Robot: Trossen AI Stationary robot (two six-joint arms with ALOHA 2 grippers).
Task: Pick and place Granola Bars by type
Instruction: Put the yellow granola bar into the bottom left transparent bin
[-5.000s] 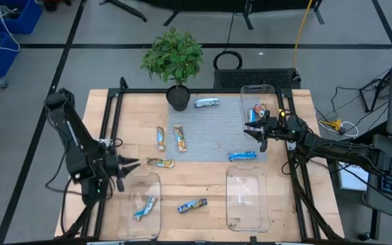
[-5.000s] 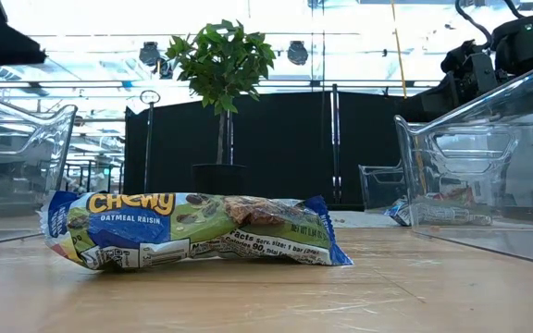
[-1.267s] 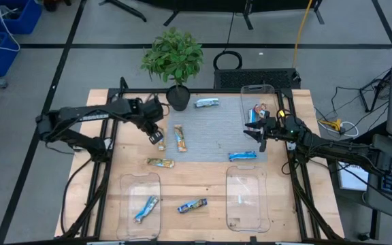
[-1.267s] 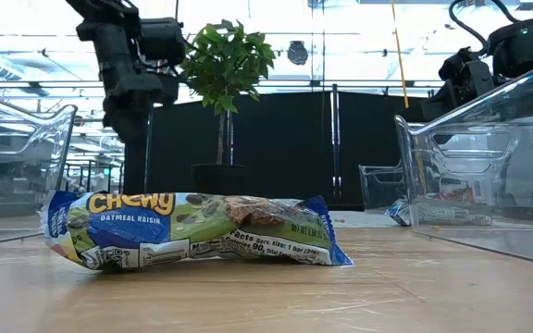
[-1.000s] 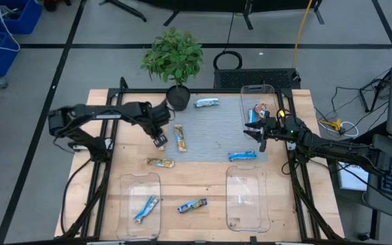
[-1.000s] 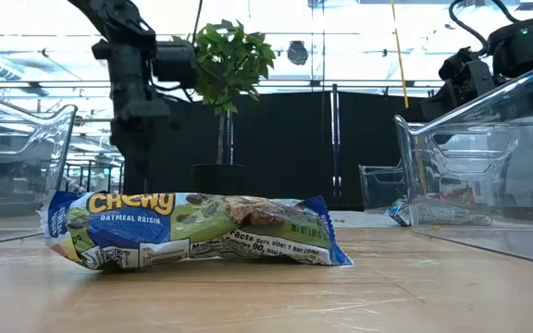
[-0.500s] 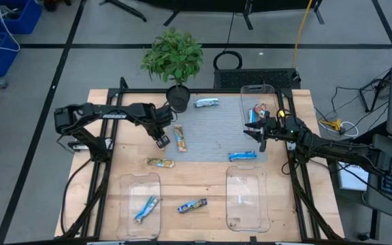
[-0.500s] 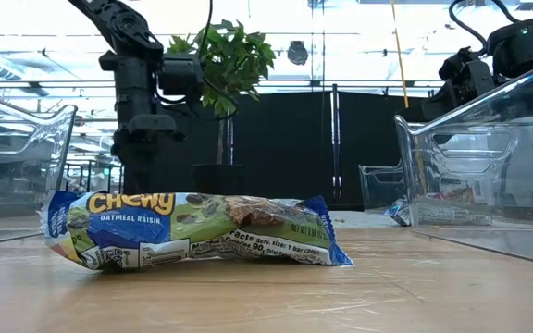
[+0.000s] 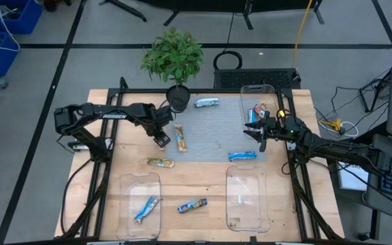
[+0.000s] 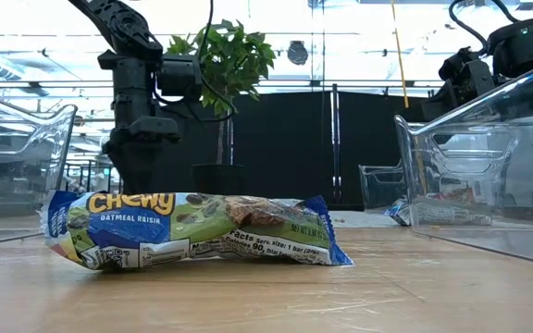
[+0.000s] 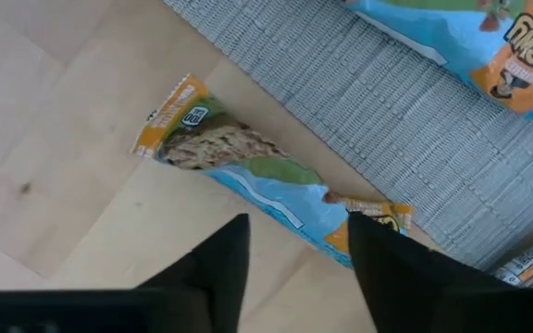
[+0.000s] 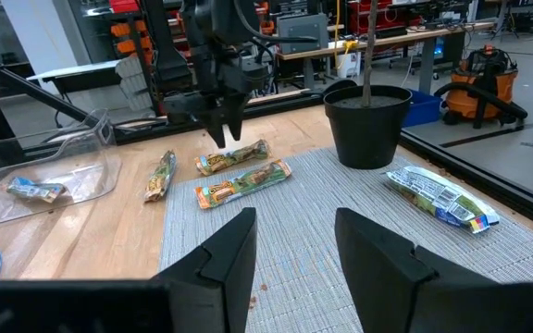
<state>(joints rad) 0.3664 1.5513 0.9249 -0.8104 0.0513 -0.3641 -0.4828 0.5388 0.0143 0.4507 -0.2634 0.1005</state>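
Two arms over a pale wooden table (image 9: 131,146) with a grey woven mat (image 9: 213,136) across its far middle. Left gripper (image 9: 160,139) sits right above an orange-ended granola bar (image 11: 266,171) at the mat's left edge, fingers spread either side of it, nothing held. That bar lies wholly on wood, next to the mat. Just beside it, a second orange bar (image 9: 180,137) on the mat. Right gripper (image 9: 256,133) waits at the mat's right side, fingers apart and empty, next to the far clear tray (image 9: 258,99), which holds bars. More bars scattered: a blue one (image 9: 206,103) by the potted plant (image 9: 174,58), a blue one (image 9: 241,156) on the mat's near right corner, a gold one (image 9: 160,162) on bare wood, and the Chewy bar (image 10: 192,228) lying between the two near trays. Near-left tray (image 9: 140,204) has one bar inside. Beyond the table: grey floor, black curtain, shelves and workshop gear.
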